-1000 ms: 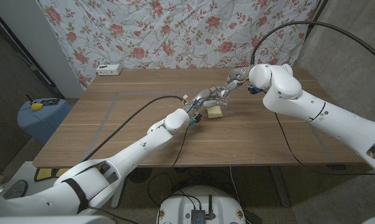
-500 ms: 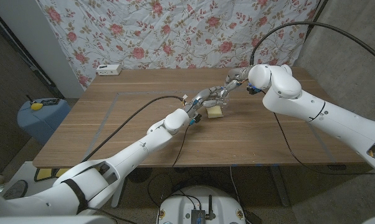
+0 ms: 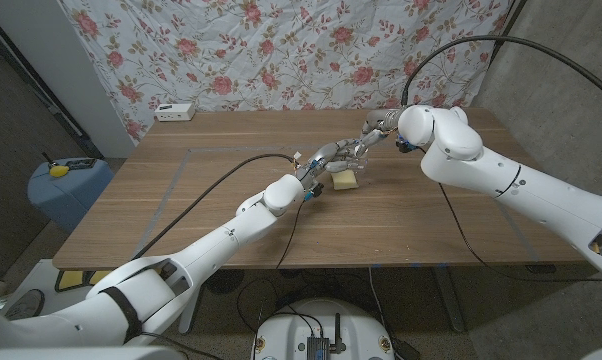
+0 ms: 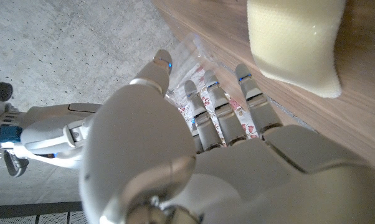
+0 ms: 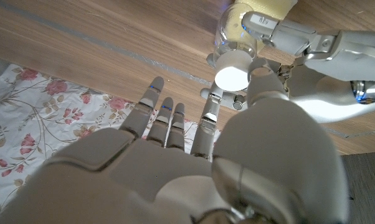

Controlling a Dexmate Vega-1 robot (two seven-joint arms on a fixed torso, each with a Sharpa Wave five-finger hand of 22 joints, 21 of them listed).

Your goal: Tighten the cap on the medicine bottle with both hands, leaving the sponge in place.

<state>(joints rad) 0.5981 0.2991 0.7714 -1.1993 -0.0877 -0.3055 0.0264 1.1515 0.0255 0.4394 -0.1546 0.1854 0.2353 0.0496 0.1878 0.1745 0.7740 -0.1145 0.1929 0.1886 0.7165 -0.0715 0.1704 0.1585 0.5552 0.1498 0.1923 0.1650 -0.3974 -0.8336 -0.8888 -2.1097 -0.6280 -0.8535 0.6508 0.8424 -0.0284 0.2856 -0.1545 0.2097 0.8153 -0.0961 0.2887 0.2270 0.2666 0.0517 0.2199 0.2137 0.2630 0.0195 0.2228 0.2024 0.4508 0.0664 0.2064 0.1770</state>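
Left hand point(image 5: 312, 43) grasps clear plastic medicine bottle point(image 5: 234, 34); right hand point(image 5: 194, 162) pinches its round white cap point(image 5: 232, 76). Pale yellow rectangular sponge point(image 4: 296, 43) lies just beyond left fingertips point(image 4: 243, 73).

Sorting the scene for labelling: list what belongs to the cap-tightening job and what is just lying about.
Job:
medicine bottle, held by the left hand
white cap, pinched by the right hand
sponge, to stay put

Lying about:
white box at the table's far edge
blue bin on the floor
floral cloth behind
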